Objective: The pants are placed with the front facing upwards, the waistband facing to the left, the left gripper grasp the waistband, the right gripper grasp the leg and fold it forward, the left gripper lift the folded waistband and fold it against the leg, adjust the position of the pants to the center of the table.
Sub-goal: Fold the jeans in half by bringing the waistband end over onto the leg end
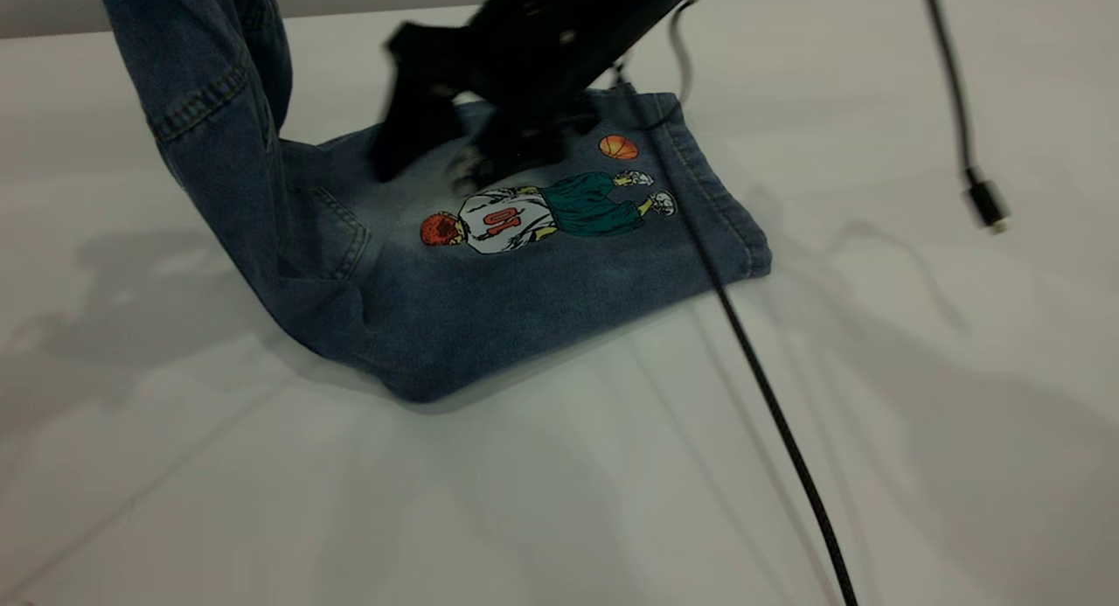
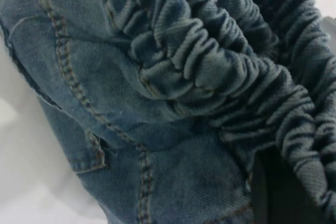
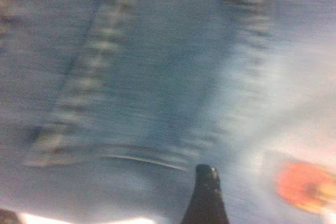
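Denim pants [image 1: 455,274], one pair, lie folded on the pale bench [image 1: 559,484], with one leg [image 1: 568,239] flat on top and its print of one basketball player [image 1: 542,211] and one orange ball [image 1: 618,146] facing up. One stitched hem runs down the leg's outer edge, at the end farthest from the waist. The waist end of the pants is lifted off the bench and rises out of the top of the exterior view, so that the denim stands up like a wall beside the printed player's head, with one patch pocket [image 1: 337,230] showing at the bend. The left wrist view shows the waistband [image 2: 220,66] from very near, its gathered elastic puckered into many small ridges, and one dark piece of the left gripper [image 2: 278,192] pressed against it; the jaws seem closed on the waistband, though only that one piece shows. The right gripper [image 1: 463,142] hangs blurred just above the leg, close over the printed player, and its jaws look spread apart, one dark finger on each side. The right wrist view shows one dark fingertip [image 3: 206,192] over blurred denim, with the printed player's orange-red head nearby. Two black cables are in view: one [image 1: 761,387] crosses the hem and runs over the bench, the other [image 1: 962,107] hangs well apart from the pants and ends in one plug.
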Controlling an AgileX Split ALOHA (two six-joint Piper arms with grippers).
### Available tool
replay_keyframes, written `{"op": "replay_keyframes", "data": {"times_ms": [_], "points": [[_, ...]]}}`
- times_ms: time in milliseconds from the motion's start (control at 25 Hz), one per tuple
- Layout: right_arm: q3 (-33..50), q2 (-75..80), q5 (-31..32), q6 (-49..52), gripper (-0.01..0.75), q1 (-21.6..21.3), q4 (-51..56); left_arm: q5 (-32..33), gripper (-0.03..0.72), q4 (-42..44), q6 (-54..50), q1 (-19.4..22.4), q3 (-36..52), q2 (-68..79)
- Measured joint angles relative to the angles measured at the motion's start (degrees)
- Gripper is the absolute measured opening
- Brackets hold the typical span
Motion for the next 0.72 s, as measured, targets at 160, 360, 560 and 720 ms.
{"op": "replay_keyframes", "data": {"times_ms": [160, 360, 560, 720], "points": [[0.06, 0.71, -1.39, 7.19, 0.484, -1.04, -10.13, 1.75, 0.139, -0.77, 0.14, 0.05, -1.42, 0.00], [0.06, 2.13, -2.56, 10.96, 0.483, 0.23, -15.57, 2.13, 0.139, -2.24, 0.15, -1.54, -3.63, 0.00], [0.00, 3.07, -1.91, 10.81, 0.482, 1.61, -12.91, -0.54, 0.139, -2.05, 0.09, -7.37, -3.70, 0.00], [0.00, 3.17, -1.64, 10.59, 0.479, 1.88, -12.95, -4.33, 0.139, -2.16, -0.09, -13.09, -3.70, 0.00]]}}
